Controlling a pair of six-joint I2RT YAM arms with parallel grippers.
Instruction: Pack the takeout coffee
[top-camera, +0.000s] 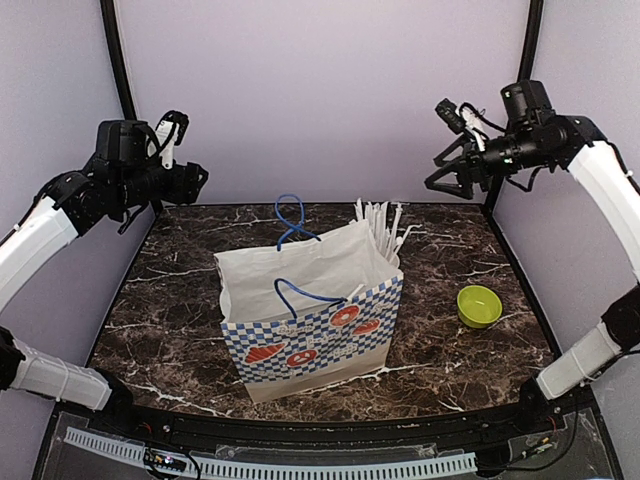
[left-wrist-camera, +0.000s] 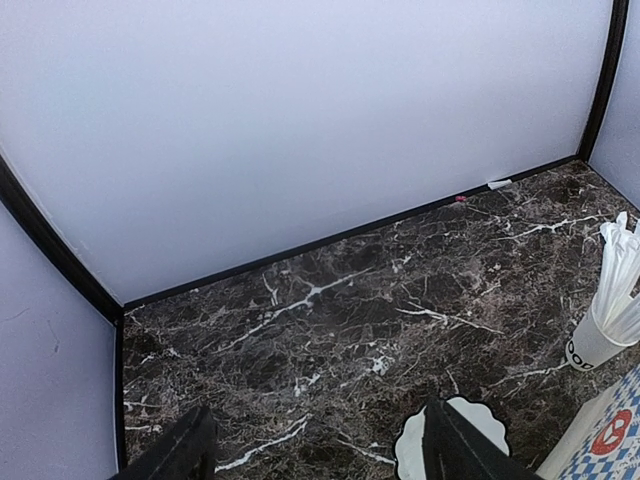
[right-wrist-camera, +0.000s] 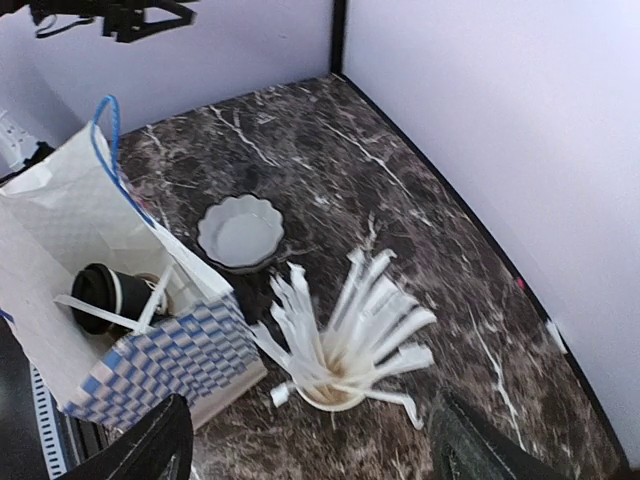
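Observation:
One takeout coffee cup (right-wrist-camera: 105, 296), black with a black lid, sits inside the blue-and-white checked paper bag (right-wrist-camera: 160, 360), with a wrapped straw lying across it. In the top view the bag (top-camera: 315, 330) stands mid-table and its inside is hidden. My right gripper (right-wrist-camera: 310, 400) hangs open and empty high above the table, to the right of the bag; it also shows at the back right (top-camera: 442, 176). My left gripper (left-wrist-camera: 315, 410) is open and empty, raised over the back left of the table (top-camera: 195, 182).
A white scalloped dish (right-wrist-camera: 240, 232) lies behind the bag, partly behind my left fingers (left-wrist-camera: 480, 425). The straw cup (top-camera: 385, 235) stands at the bag's back right corner. A lime-green bowl (top-camera: 479, 305) sits on the right. Walls close in the back and sides.

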